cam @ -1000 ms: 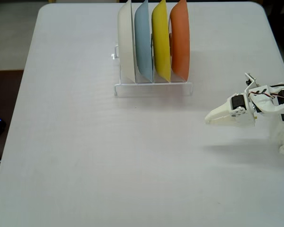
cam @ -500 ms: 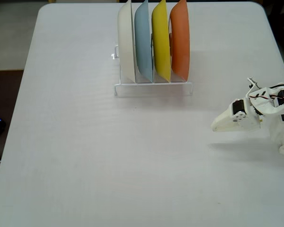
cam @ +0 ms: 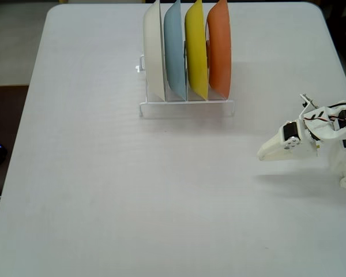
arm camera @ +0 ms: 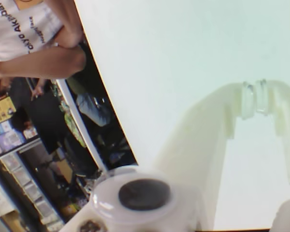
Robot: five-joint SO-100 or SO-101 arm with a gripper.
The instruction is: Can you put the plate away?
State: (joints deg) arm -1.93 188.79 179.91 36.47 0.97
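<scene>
Fixed view: four plates stand on edge in one white wire rack [cam: 187, 107] near the far edge of the white table [cam: 132, 196]. Counted from the left of this view, they are one white plate [cam: 154, 52], one light blue plate [cam: 173, 52], one yellow plate [cam: 195, 51] and one orange plate [cam: 219, 51]. The orange plate occupies the rightmost slot, upright, just beside the yellow one. No plate lies flat on the table.

One arm enters from the right edge of the fixed view. Its white gripper [cam: 264, 154] points left, above the table surface, well apart from the rack and below it in the picture. In the wrist view the gripper [arm camera: 255, 99] shows its two fingertips [arm camera: 248, 99] brought together, touching or very nearly so, with an arch-shaped gap behind them. Nothing sits between the fingers, and the gripper touches no plate.

Open room: the whole near half of the table and its left side are bare in the fixed view. The rack sits towards the far edge; the arm sits close to the right edge. In the wrist view the table's edge runs diagonally at the left, with a person's arm [arm camera: 43, 53] and shelves beyond it.
</scene>
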